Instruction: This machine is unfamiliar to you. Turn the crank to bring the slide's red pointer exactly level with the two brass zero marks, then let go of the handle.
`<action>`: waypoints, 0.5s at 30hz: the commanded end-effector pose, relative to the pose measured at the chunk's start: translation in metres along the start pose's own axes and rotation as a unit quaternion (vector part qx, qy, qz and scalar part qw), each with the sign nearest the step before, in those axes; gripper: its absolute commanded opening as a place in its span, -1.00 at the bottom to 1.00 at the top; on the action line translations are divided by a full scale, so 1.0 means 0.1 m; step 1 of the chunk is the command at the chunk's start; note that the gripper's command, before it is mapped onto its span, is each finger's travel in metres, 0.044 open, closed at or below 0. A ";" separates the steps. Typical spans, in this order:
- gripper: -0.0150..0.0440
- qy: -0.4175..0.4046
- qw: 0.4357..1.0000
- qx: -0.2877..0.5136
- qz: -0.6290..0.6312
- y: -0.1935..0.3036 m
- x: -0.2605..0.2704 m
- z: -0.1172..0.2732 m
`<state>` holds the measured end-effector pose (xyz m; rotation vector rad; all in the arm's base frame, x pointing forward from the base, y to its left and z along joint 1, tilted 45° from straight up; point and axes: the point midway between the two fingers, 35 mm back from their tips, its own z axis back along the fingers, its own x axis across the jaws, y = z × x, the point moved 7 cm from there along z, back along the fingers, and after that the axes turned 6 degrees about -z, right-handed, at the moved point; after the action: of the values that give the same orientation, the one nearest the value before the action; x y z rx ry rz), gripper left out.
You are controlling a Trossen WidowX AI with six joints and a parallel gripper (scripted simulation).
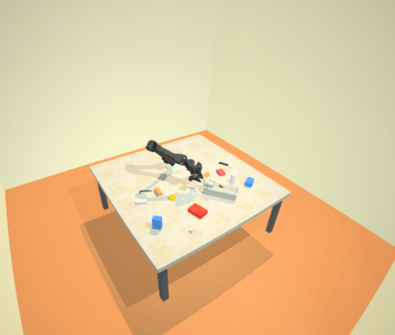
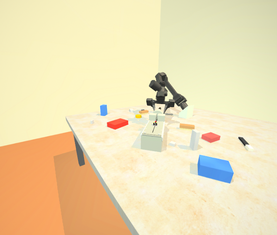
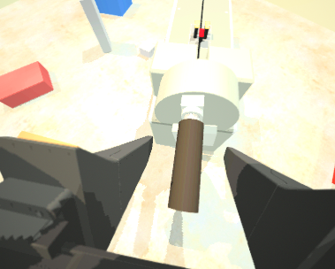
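Observation:
The pale machine (image 1: 220, 194) (image 2: 151, 142) (image 3: 198, 77) has a round crank hub with a brown handle (image 3: 185, 168) pointing out toward the arm. The slide's red pointer (image 3: 201, 33) (image 2: 155, 121) lies by the slot between small black and yellow parts. The yellow zero marks look slightly farther from the crank than the pointer in the wrist view; exact level is too small to tell. My gripper (image 1: 201, 179) (image 2: 159, 111) (image 3: 187, 146) is open, partly narrowed, with one finger on each side of the handle and a gap on both sides.
A red block (image 1: 197, 211) (image 2: 117, 123) and yellow disc (image 1: 172, 197) (image 2: 138, 116) lie on one side of the machine. On the other stand a white post (image 2: 194, 140) (image 3: 95, 24), an orange block (image 2: 187, 126), a smaller red block (image 2: 210, 136) (image 3: 24, 84) and a blue block (image 2: 215, 168).

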<state>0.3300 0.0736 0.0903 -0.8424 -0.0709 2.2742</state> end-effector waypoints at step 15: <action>-0.49 -0.003 1.000 -0.001 0.002 0.01 0.01 0.00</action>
<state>0.3294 0.0733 0.0893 -0.8382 -0.0715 2.2767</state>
